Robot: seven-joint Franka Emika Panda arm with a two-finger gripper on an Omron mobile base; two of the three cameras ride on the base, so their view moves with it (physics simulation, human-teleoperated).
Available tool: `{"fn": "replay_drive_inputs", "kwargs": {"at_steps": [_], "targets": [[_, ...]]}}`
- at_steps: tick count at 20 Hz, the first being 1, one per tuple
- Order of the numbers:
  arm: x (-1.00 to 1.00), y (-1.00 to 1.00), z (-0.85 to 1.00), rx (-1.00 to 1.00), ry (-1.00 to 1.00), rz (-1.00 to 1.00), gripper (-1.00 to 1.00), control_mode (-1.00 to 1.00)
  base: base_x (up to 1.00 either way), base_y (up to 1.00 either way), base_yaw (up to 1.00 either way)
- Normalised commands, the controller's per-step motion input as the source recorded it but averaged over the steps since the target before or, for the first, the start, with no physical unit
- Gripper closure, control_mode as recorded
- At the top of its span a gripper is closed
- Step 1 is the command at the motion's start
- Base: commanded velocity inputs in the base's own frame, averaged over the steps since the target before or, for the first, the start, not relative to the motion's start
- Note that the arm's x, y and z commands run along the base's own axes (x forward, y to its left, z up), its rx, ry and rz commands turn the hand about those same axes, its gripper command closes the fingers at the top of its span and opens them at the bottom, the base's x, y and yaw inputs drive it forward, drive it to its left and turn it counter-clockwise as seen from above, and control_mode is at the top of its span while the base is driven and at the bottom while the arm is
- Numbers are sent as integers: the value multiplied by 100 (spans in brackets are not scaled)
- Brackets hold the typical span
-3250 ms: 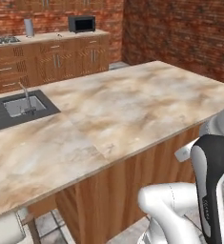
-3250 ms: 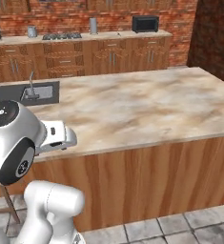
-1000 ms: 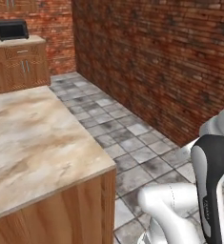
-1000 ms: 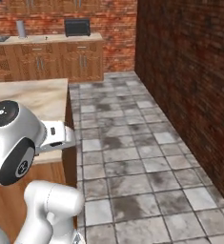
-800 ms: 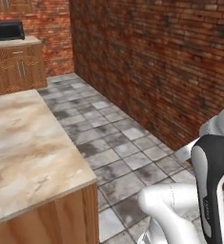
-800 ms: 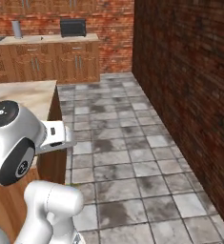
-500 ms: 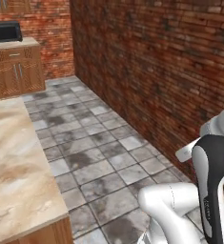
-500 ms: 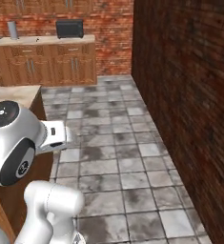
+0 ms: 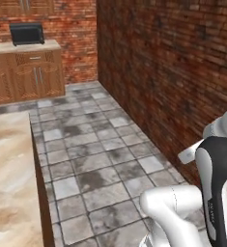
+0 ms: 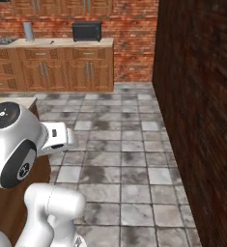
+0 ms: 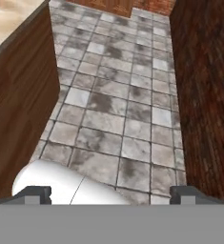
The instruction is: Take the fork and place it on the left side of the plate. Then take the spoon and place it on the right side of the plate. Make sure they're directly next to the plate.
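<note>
Left base view: you look along a grey tiled floor (image 9: 93,159) bounded on the right by a red brick wall (image 9: 168,62). The marbled island counter (image 9: 8,183) occupies the lower left, its wooden side panel dropping to the tiles. At the far end stands a run of wooden base cabinets (image 9: 25,75), doors shut, so you cannot tell what they contain; a black microwave (image 9: 26,34) sits on their light worktop, its door closed as well. The arm (image 9: 211,193) rises at the lower right, white with a dark joint cover.

Right base view: you see the same floor and brick wall from the other side. The cabinets carry the microwave near the right end of the worktop, a grey paper-towel roll (image 10: 28,31) standing upright to its left, and part of a stove top (image 10: 0,42) at the far left edge. A corner of the island counter appears at mid-left, partly behind the arm.

Hand view: the gripper (image 11: 112,194) points down at bare tiles, with the island's wooden side on the left and the brick wall on the right. Its two fingertips (image 11: 33,194) stand wide apart at the bottom edge, with nothing between them; the hand is open and empty.

You cannot locate the spoon, the fork or the plate from these views; the visible portion of the island counter carries no container.
</note>
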Motion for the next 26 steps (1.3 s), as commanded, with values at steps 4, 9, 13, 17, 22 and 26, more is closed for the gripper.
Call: {"fn": "replay_drive_inputs", "kwargs": {"at_steps": [4, 9, 13, 17, 22, 26], "targets": [[0, 0, 0, 0, 0, 0, -100, 100, 100, -17, 27], [0, 0, 0, 0, 0, 0, -100, 100, 100, -17, 25], [0, 0, 0, 0, 0, 0, -100, 100, 100, -16, 23], [0, 0, 0, 0, 0, 0, -100, 100, 100, -15, 21], [0, 0, 0, 0, 0, 0, -100, 100, 100, -15, 20], [0, 0, 0, 0, 0, 0, -100, 100, 100, -15, 20]]}}
